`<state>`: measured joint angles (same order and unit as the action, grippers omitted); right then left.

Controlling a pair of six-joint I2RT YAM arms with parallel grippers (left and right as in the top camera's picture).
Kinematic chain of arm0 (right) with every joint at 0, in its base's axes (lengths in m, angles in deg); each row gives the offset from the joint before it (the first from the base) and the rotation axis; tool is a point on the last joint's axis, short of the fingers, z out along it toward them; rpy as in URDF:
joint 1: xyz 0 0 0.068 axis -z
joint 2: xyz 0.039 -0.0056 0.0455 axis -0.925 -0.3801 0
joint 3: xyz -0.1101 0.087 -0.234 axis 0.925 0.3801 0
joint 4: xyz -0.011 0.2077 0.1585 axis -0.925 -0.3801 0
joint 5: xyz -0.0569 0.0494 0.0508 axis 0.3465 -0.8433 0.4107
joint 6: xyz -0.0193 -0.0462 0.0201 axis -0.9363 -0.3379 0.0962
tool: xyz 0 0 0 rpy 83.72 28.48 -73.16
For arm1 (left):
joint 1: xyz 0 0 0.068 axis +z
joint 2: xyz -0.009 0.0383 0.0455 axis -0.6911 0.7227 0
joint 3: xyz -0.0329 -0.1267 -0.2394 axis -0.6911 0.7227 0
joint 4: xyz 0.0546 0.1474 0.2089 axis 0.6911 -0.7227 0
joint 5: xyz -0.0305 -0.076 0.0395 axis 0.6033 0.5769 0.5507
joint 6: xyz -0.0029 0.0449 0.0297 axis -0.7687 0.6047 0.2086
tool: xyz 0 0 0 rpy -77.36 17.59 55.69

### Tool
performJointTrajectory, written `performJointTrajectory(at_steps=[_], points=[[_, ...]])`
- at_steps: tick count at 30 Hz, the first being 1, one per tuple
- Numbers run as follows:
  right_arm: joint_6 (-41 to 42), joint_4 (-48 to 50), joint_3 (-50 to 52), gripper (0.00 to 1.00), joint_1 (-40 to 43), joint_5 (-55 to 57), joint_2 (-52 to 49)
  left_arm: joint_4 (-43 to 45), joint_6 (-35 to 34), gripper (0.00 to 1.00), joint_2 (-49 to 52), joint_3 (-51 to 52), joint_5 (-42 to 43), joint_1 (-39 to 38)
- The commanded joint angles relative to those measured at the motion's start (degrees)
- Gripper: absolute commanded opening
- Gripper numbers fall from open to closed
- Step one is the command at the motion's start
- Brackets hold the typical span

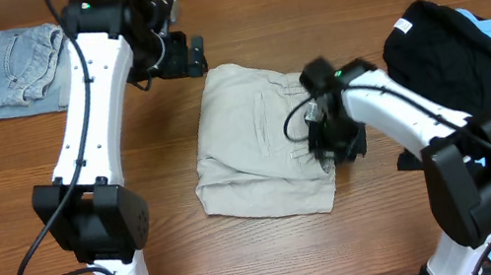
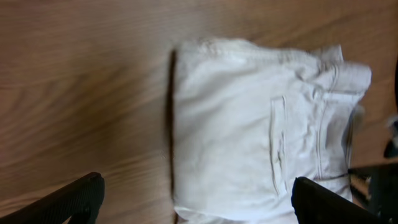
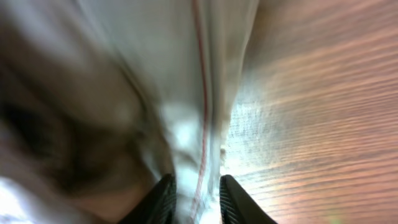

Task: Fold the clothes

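I am opening my right fingers (image 3: 163,200) at the edge of the khaki shorts (image 1: 262,145), left fingers (image 2: 71,200) hovering spread, likely needing a fold toward them.

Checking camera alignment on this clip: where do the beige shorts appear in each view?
Overhead: beige shorts in mid-frame, right gripper on their right edge.
Left wrist: the shorts fill the right half, folded, pocket seam showing.
Right wrist: blurred pale cloth across the upper left, an edge between the fingers.
Shared landmark: the wood-grain table beside the shorts.
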<state>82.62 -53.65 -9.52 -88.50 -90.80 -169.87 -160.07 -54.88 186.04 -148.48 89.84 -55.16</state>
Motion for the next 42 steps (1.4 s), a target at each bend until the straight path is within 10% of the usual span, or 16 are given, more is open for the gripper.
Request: performJointTrajectory(at_steps=[1, 19, 30, 36, 42], points=[[-3.54, -2.91, -10.32, 0.69, 3.61, -0.26, 3.43, -0.13, 1.36, 0.97, -0.11, 3.43, 0.79, -3.93], [-6.34, -6.58, -21.22, 0.86, 19.87, -0.33, 3.54, 10.64, 10.38, 1.0, -0.11, 29.92, -0.57, -17.18], [-6.32, -5.55, -21.22, 0.87, 19.96, -0.33, 3.54, 24.72, 10.38, 1.0, -0.11, 42.36, -27.74, -14.34], [-6.32, -5.57, -21.22, 0.87, 19.96, -0.33, 3.54, 32.79, 13.51, 1.0, -0.11, 44.5, -39.17, -9.97], [-6.32, -4.94, -21.22, 0.88, 19.96, -0.33, 3.54, 26.67, 16.35, 1.0, -0.15, 32.72, -33.33, -9.07]])
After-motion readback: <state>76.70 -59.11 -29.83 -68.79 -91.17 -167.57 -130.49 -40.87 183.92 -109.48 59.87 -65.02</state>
